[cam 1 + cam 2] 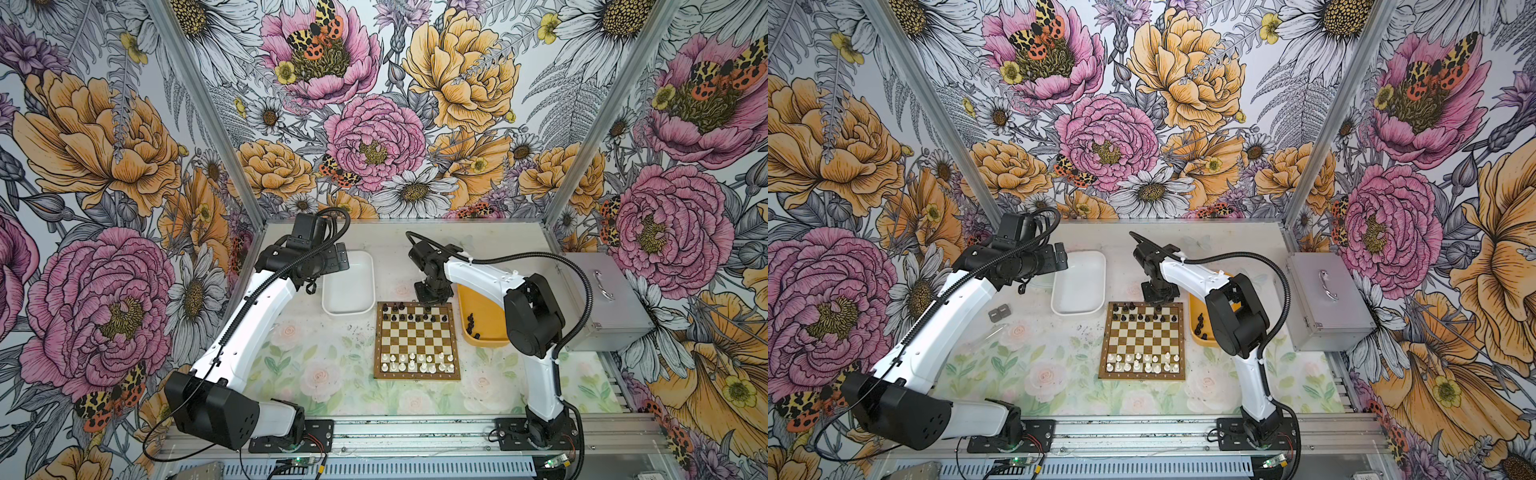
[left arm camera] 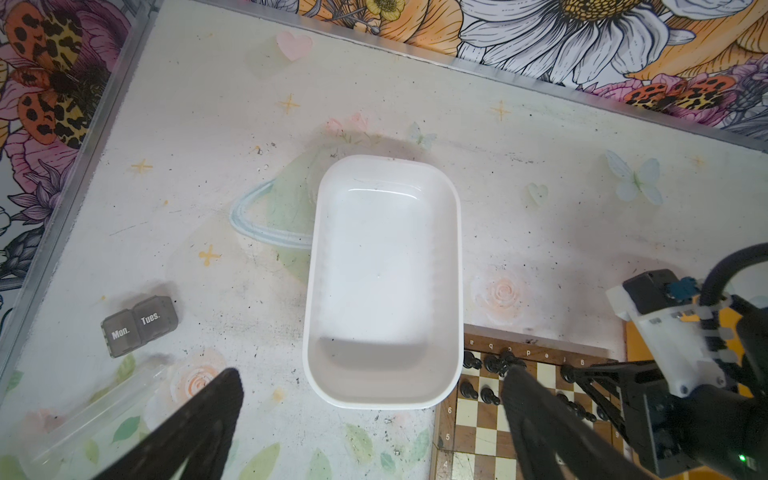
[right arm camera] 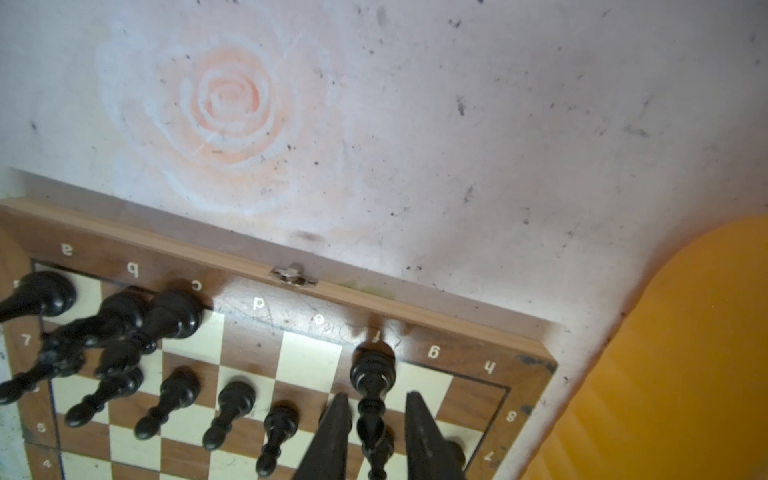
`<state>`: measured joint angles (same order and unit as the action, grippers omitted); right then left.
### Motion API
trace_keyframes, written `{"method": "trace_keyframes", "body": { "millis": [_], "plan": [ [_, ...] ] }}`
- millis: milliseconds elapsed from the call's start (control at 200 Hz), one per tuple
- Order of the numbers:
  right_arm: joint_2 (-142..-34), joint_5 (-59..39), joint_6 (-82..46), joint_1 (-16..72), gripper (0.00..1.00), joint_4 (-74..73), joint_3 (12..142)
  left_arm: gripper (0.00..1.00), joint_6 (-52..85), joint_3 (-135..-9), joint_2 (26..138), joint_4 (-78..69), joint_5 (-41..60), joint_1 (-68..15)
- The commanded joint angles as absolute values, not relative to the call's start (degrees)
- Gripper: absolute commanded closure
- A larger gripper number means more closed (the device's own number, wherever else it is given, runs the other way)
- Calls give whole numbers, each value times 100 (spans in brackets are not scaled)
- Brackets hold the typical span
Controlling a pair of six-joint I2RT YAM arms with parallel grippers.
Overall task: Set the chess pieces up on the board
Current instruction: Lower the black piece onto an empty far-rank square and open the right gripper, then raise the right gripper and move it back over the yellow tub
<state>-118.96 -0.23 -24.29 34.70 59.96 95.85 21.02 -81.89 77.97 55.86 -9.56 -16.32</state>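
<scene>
Right gripper (image 3: 376, 397) fingers (image 3: 332, 436) sit either side of a black piece (image 3: 372, 370) standing upright on f8, back rank of the board (image 3: 316, 320). Jaws are slightly apart with a gap showing on both sides of the stem, so it's not clamped. Reads as the release end of a placement. White pieces (image 1: 417, 362) fill the near two rows. Black back rank looks half filled: d8, e8, g8 and h8 are bare, and a few black pieces (image 1: 471, 323) lie in the yellow tray (image 1: 484, 303) just right of the board. Next move: lift straight up, since neighbours are tight and a finger brush could tip one, then go to that tray. Left gripper (image 2: 370, 374) is wide apart, holding nothing, hovering over the white tray (image 2: 382, 257).
</scene>
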Motion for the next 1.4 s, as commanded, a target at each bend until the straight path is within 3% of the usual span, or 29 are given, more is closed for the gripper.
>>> {"method": "trace_keyframes", "body": {
  "millis": [0, 360, 580, 745, 946, 1171, 1396],
  "plan": [
    [-11859, 43, -2381, 3518, 71, 5946, 9678, 1, 2193, -8174, 7770, 5476, -951, -1577],
    [-11778, 36, -2396, 3509, 69, 5941, 9832, 1, 2180, -8225, 7787, 5476, -967, -1580],
    [-11539, 129, -2417, 3481, 53, 5941, 10115, 1, 2138, -8295, 7827, 5442, -1018, -1566],
    [-11118, 379, -2510, 3287, 50, 5950, 10361, 1, 2094, -8499, 7971, 5406, -962, -1564],
    [-10290, 792, -2781, 2711, 51, 6042, 9837, 1, 2104, -8905, 8436, 5192, -685, -1753],
    [-9620, 1049, -3094, 2296, 61, 6042, 8488, 1, 2011, -9848, 9567, 5127, -521, -2860],
    [-9502, 1005, -3398, 2252, 63, 5904, 7711, 1, 2189, -10354, 10370, 4975, -24, -3552]
  ]
}}
